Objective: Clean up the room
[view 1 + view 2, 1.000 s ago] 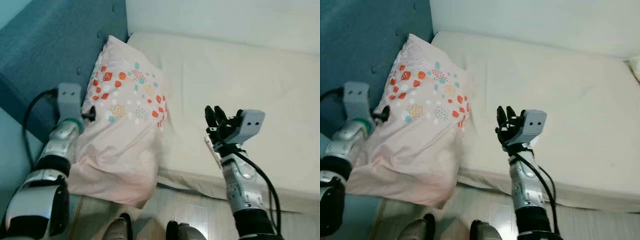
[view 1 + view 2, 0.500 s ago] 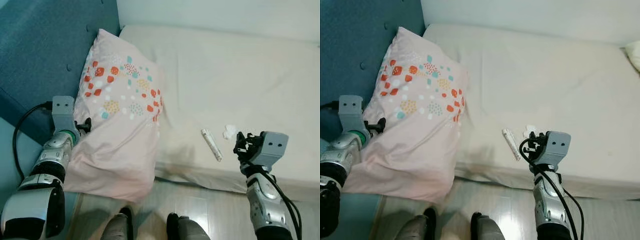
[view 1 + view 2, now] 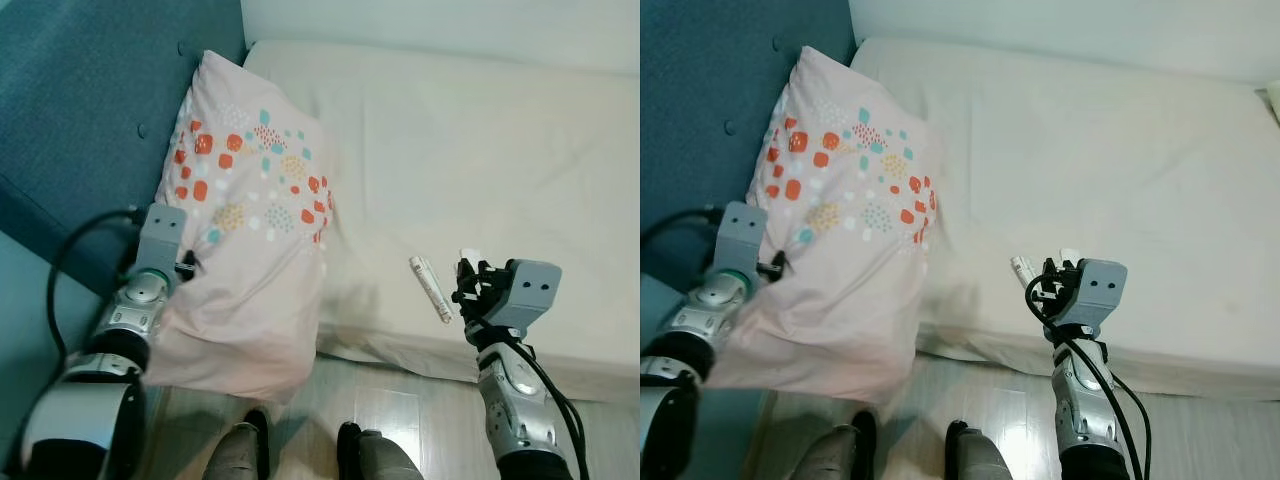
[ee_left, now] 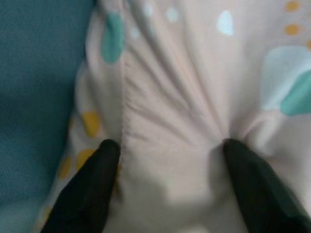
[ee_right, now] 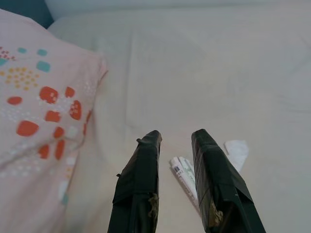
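In the left eye view, a small white tube (image 3: 431, 288) lies on the bed (image 3: 520, 150), near its front edge, with a scrap of white paper (image 3: 468, 256) just beside it on the right. The right tool (image 3: 468, 285) hangs just to the right of the tube, at the same height on the bed. The tube's long axis runs from far-left to near-right. The left tool (image 3: 186, 265) is at the left, against the pillow (image 3: 250, 230), well apart from the tube, so the right arm is clearly the nearer one.

In the left wrist view, the two black fingers (image 4: 92, 189) stand wide apart against the pillow cloth, with no fold clamped between them.

In the right wrist view, the fingers (image 5: 141, 189) stand apart with nothing between them. The tube shows in the gap and partly under the one finger, the paper beyond it. I judge that the tool must shift a little toward the tube to straddle it across its long axis.
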